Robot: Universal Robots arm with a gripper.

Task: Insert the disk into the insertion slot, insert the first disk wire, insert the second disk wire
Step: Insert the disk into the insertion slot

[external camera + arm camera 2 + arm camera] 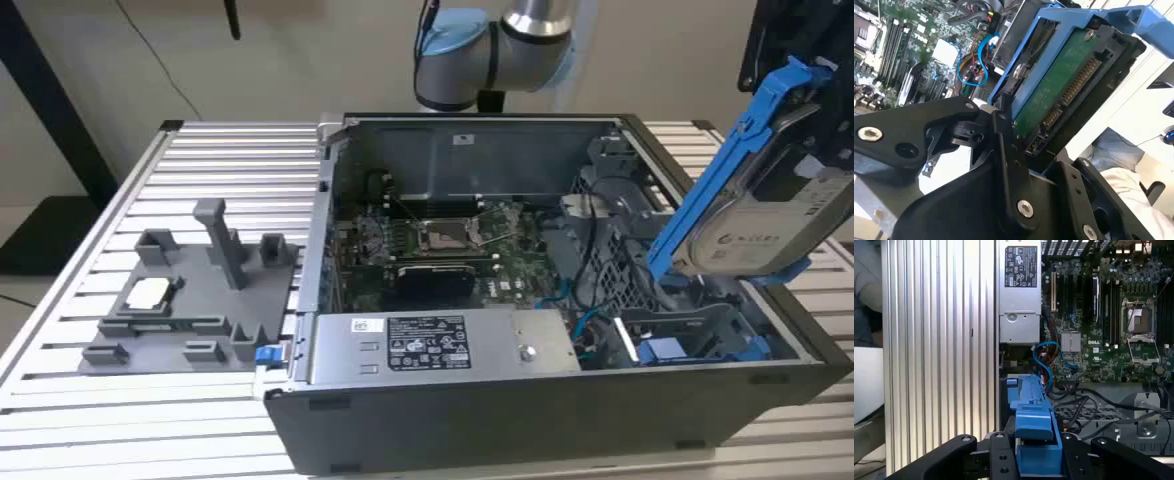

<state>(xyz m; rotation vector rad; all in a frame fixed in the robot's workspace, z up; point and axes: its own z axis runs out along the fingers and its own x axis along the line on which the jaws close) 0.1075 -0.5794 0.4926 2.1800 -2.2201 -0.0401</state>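
The disk point(763, 205), a silver drive in a blue carrier, hangs tilted in the air above the open computer case's corner at the exterior view's right. My gripper point(1036, 442) is shut on it, black fingers point(1004, 135) clamping the carrier's edge. In the second wrist view the disk point(1064, 85) shows its green circuit board and connector end. Below it in the case sits the insertion slot point(694, 335), a grey bay with a blue part inside. Loose blue disk wires point(1051, 357) curl beside the bay, near the motherboard.
The open case point(534, 400) stands on a slatted aluminium table point(200, 170), with the power supply point(427, 345) along its near side and the motherboard point(441, 240) behind. A grey fixture tray point(187, 300) lies at the exterior view's left. A person's sleeve point(866, 285) is beside the table.
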